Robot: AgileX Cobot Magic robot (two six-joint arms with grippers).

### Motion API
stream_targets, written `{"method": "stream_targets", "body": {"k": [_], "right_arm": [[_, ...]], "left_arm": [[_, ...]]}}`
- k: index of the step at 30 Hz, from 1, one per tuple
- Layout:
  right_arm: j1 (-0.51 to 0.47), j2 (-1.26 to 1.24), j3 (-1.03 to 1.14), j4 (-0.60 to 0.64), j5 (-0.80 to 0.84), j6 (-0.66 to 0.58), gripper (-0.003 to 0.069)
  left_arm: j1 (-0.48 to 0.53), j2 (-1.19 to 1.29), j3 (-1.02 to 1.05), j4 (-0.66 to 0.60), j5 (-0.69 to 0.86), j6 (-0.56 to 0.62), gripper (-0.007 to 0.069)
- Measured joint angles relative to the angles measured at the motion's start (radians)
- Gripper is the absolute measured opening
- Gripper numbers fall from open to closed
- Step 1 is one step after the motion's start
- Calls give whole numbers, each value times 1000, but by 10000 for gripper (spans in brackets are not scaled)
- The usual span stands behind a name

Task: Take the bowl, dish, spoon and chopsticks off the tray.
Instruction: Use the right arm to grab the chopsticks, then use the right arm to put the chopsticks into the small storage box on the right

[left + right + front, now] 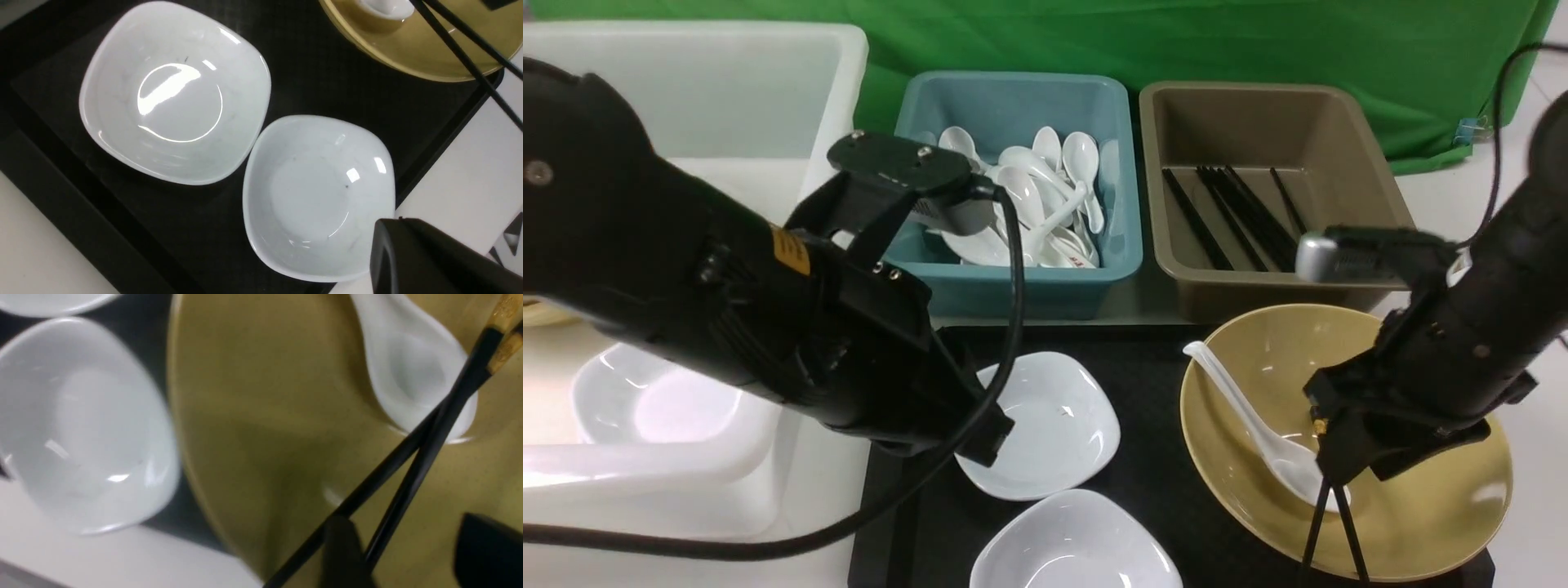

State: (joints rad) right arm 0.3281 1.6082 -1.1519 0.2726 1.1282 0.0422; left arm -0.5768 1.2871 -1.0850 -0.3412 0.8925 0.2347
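Far left of the front view, a white tub (pixel 833 98) fills the upper corner, and a white dish (pixel 654 400) sits low in the white container below it. The left arm slants across it toward the middle. Its left tool (pixel 976 433) is closed, the tips together over the tray's left part, and no object shows in its grip.

The black tray (pixel 1152 384) lies on the surface at bottom centre. It carries two squarish white dishes: one (pixel 1054 425) mid-frame and one (pixel 1078 543) at the bottom edge, just beside each other.

Up top, a blue bin (pixel 1013 290) is full of white spoons, and right of it a brown bin (pixel 1176 163) holds black chopsticks.

On the right end of the tray sits the yellow bowl (pixel 1421 506). The spoon (pixel 1258 425) lies inside it, its long axis on a diagonal: handle up toward the upper left, resting on the rim, and scoop down at the lower right.

The chopsticks (pixel 427 433) cross in an X over the scoop. In the front view they run down over the near rim to the bottom edge. Their gold-banded ends point into the bowl.

The right tool (pixel 408 543) hovers over the bowl, its fingers (pixel 343 555) apart. The sticks pass beside one of them, unpinched.
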Motion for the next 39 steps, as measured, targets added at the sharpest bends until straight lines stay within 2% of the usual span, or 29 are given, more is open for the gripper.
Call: {"method": "stream_targets", "body": {"k": [1,2,3,6,8,15,18,22,32,39], "right_arm": [[0,0,0,0,-2,3,405],[0,28,0,-15,-25,24,447],[0,36,0,-20,-33,27,449],[0,55,-1,-25,-64,44,430],[-2,87,-1,-26,-81,63,379],[-3,149,-1,-26,-82,69,363],[-3,152,-1,-26,-84,69,276],[-3,152,-1,-26,-91,69,57],[-3,142,-13,-26,-93,70,38],[-3,51,-121,-26,-25,69,38]], "left_arm": [[0,2,0,0,0,3,-10],[0,22,-2,-10,-1,28,-10],[0,35,-2,-17,-4,41,-10],[0,64,-2,-41,-22,82,-10],[0,94,-2,-82,-75,156,-10],[0,111,-2,-165,-161,266,-10],[0,112,-2,-178,-184,271,-10],[0,112,-2,-180,-192,272,-10],[0,112,-2,-180,-197,275,-7],[0,112,-2,-181,-247,275,-6]]}}
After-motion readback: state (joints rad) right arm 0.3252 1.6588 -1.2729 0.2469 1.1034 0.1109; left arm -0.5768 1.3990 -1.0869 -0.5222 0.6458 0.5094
